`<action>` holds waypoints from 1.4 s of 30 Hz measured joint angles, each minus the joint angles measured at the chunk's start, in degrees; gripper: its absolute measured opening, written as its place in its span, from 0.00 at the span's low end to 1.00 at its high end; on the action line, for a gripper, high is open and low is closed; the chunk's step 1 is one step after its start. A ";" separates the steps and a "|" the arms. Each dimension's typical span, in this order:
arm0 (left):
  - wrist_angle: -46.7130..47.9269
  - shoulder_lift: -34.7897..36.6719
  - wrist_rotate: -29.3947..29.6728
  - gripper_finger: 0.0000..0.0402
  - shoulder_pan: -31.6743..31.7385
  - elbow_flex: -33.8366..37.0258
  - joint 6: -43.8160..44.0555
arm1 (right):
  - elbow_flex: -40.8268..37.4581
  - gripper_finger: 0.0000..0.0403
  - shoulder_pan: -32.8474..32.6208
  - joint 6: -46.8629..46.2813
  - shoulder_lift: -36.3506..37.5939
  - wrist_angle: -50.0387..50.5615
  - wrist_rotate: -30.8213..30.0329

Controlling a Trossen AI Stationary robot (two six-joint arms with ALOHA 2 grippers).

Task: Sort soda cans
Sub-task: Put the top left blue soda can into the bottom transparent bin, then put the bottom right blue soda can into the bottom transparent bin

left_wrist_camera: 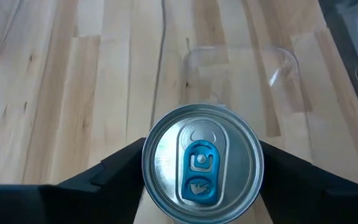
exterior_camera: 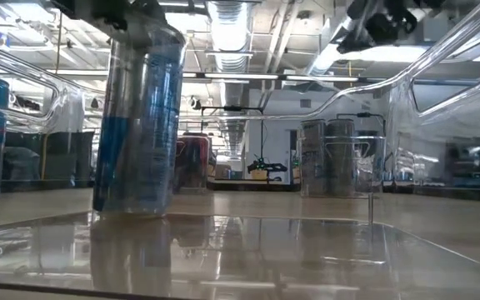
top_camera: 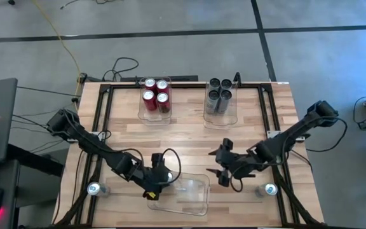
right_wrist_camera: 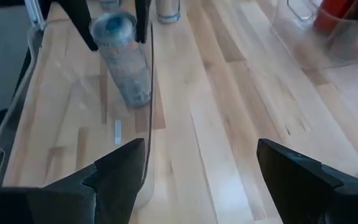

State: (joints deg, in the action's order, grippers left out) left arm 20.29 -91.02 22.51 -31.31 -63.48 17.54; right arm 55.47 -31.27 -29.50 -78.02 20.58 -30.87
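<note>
Right now the silver-and-blue can stands upright inside the clear bin at the table's near edge, between the fingers of the left hand, which flank it closely; whether they are pressing or have let go I cannot tell. If the hand lifts away unevenly, a finger could drag the can over or nudge it against the bin wall. The right hand is moving, open, beside the bin but well above its rim. Only the low view shows the can's base flat on the bin floor; the high view best shows the red cans and dark cans already binned, and two cans left loose.
</note>
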 joint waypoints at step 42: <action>14.42 19.68 24.03 0.88 -3.86 0.09 4.41 | 6.55 0.81 -17.26 -83.86 12.76 53.96 32.96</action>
State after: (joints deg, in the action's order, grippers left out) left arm 34.71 -71.35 46.54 -35.18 -63.39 21.95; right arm 62.02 -48.53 -113.36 -65.26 74.55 2.09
